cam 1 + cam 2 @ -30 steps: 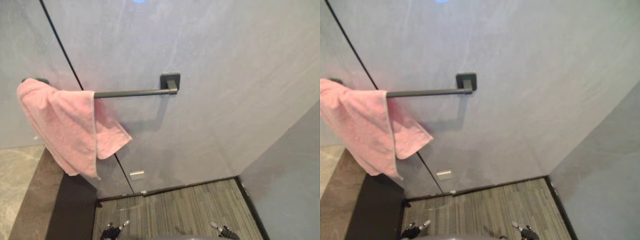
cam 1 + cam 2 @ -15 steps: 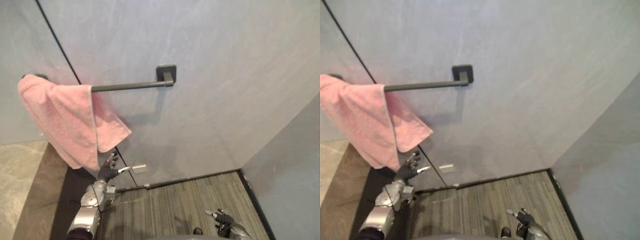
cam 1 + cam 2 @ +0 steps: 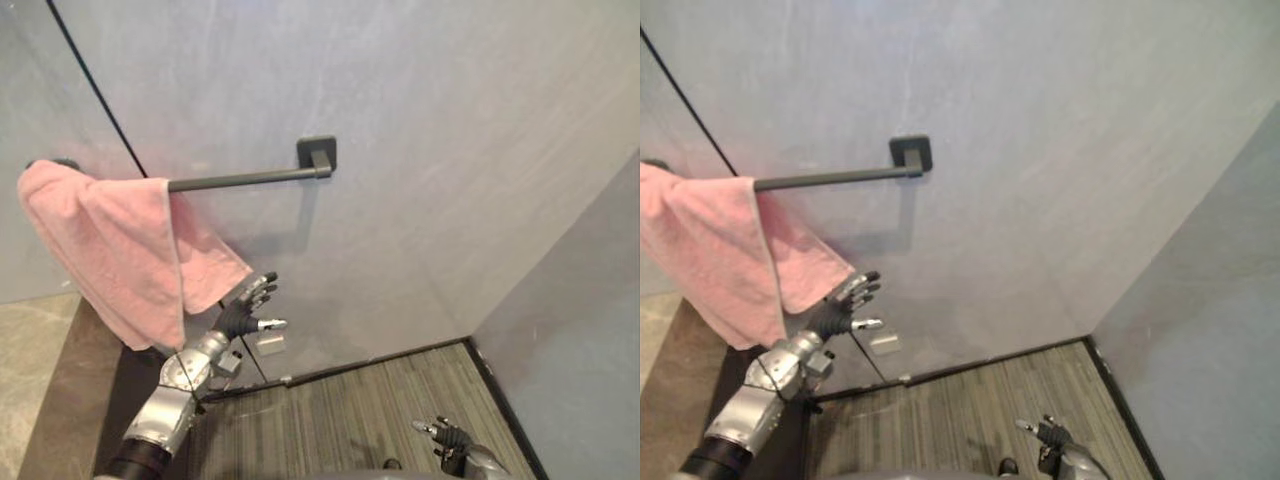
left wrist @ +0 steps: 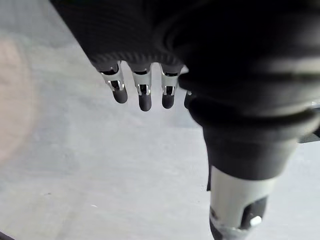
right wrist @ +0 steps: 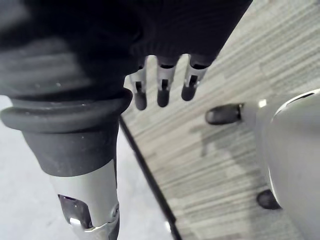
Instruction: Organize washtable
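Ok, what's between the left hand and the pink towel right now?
Nothing but a sliver of bare grey wall: in the left eye view the open left hand is just below the pink towel, by its lower corner.

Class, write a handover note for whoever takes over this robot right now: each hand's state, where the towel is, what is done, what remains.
Left hand open, fingers spread, up just below the lower corner of the pink towel; holds nothing.
Right hand open, low above the floor, idle.
The towel hangs bunched over the left end of the dark wall bar.
Done: nothing visible yet. Left: probably grasp the towel and spread it evenly along the bar.
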